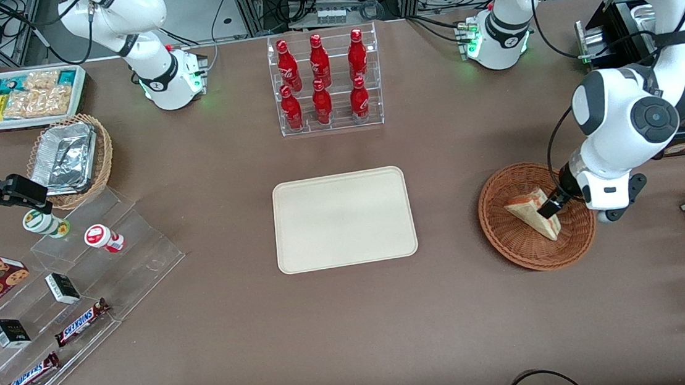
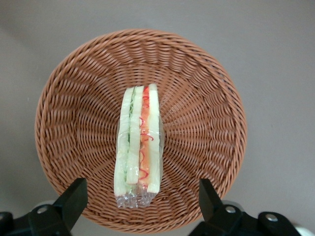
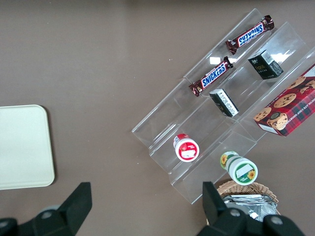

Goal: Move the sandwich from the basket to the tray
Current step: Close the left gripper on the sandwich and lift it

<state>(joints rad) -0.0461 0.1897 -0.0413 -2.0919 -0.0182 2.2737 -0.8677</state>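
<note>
The gripper hangs over the basket with fingers spread wide either side of the sandwich, partly hiding it in the front view. The tray lies mid-tabletop. "SNICKERS" bars read clearly.

The working left arm stands at its own end of the table, its base fixed at the table edge farthest from the front camera. From there the white links rise, fold over at a large rounded elbow joint and drop steeply, the wrist pointing downward. The gripper sits low at the end of the wrist, pointing straight down. In the wrist view both dark fingers stand wide apart, nothing between them.
</note>
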